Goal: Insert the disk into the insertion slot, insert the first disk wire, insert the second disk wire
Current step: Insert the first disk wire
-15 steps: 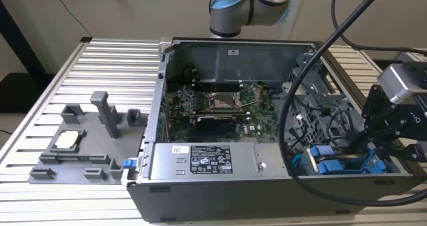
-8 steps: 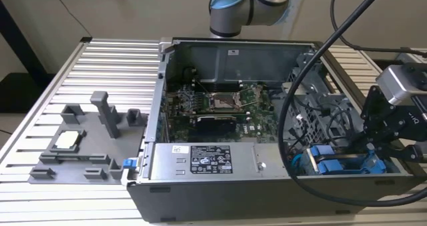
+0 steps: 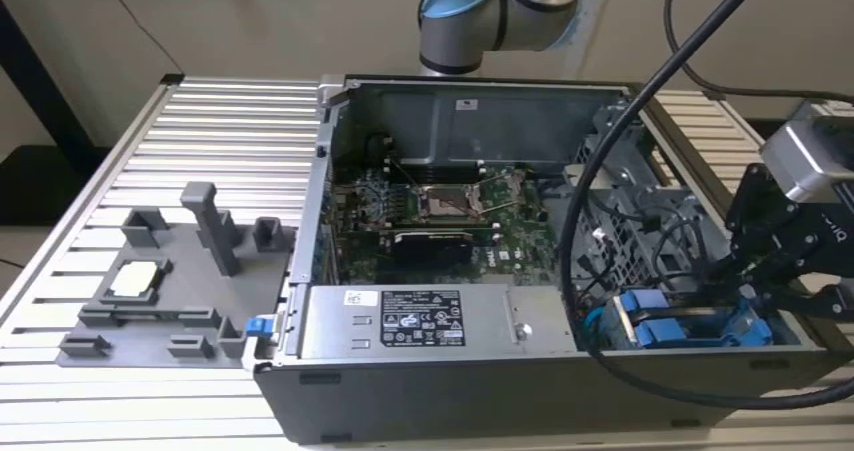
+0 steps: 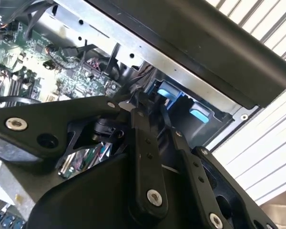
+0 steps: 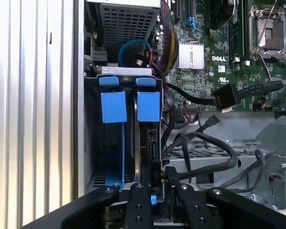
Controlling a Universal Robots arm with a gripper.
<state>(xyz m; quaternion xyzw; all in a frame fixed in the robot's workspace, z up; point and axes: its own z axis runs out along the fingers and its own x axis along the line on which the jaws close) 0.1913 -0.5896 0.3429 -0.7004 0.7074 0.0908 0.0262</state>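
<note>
The disk (image 5: 149, 143) sits edge-on in the insertion slot (image 5: 88, 143), a grey metal bay at the case's front corner on the exterior view's right. Its blue carrier tab (image 5: 148, 106) stands beside a second blue carrier (image 5: 113, 107). In the exterior view both blue carriers (image 3: 667, 326) lie just under my gripper (image 3: 731, 296). In the first wrist view my gripper (image 5: 163, 188) is at the disk's near end, shut on a black wire connector (image 5: 170, 174), and its cable (image 5: 214, 148) loops away across the case. In the second wrist view the gripper (image 4: 150, 102) converges close to a blue tab (image 4: 168, 90).
A grey fixture tray (image 3: 147, 301) with upright posts lies on the slatted table (image 3: 214, 131) at the exterior view's left. The labelled power-supply box (image 3: 414, 321) fills the case front, with the motherboard (image 3: 441, 206) behind it. Thick black cables (image 3: 601, 171) hang over the case. A loose black plug (image 5: 224, 98) lies by the board.
</note>
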